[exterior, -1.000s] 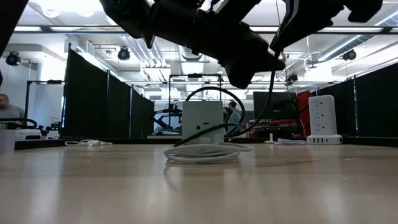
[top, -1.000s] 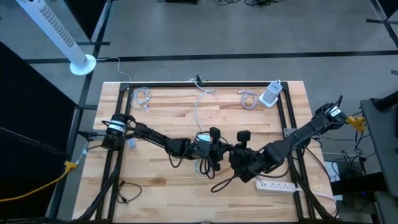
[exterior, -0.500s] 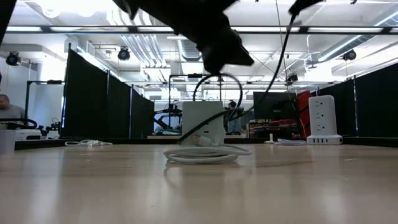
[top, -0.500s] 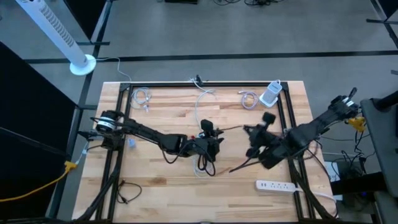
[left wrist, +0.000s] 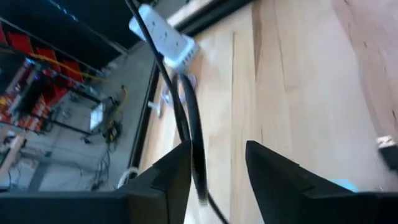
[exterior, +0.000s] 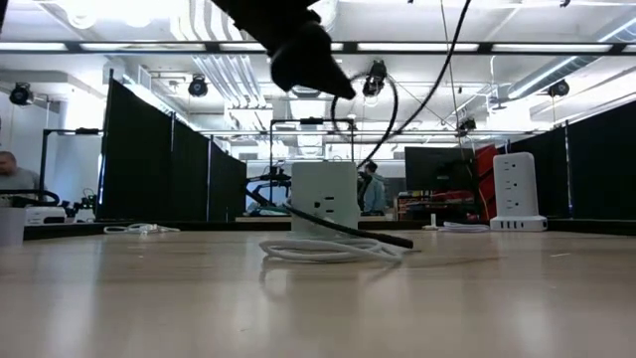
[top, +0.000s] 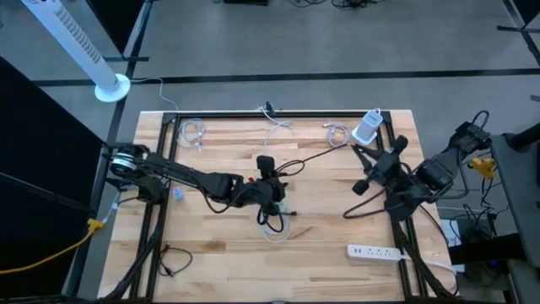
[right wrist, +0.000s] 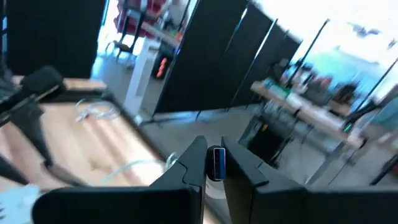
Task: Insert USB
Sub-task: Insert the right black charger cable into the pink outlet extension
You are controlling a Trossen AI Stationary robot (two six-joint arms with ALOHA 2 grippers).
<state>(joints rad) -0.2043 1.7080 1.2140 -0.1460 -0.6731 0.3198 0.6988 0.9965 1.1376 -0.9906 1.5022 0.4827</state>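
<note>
Wooden planks form the table (top: pixel 219 143), and no writing can be read anywhere. Right gripper (right wrist: pixel 214 163), raised near the table's right edge, pinches a silver-and-blue USB plug (right wrist: pixel 217 163) between its fingers, a detail only the right wrist view gives. Left gripper (left wrist: pixel 217 163) hangs mid-table over the white charger block (exterior: pixel 325 199) and coiled white cable (exterior: pixel 328 249), its fingers parted around a black cable (left wrist: pixel 190 124).
</note>
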